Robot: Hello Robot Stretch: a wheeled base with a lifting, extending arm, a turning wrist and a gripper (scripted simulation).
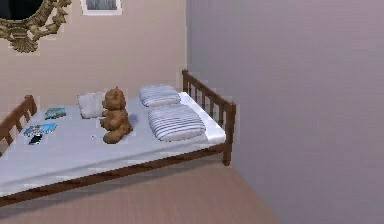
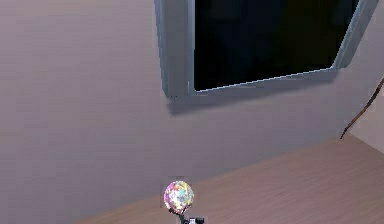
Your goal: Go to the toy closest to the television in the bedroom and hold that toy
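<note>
Bed (image 1: 100, 150): lower left of the forward view; a brown teddy bear (image 1: 115, 115) sits on it beside striped pillows (image 1: 175, 122).
Television (image 2: 270, 40): upper right of the arm side view, a dark screen in a grey frame on the wall.
Toy: a many-coloured ball (image 2: 179, 196) at bottom centre, below the television; I judge it the toy to take.
Gripper (image 2: 191, 217): a small dark tip at the bottom edge, just beside the ball; I cannot tell how the fingers stand, nor whether it holds anything.
Relation: the ball lies just up and left of the tip.

Teddy bear (image 1: 116, 115) on bed (image 1: 120, 160), striped pillows (image 1: 176, 123)
</note>
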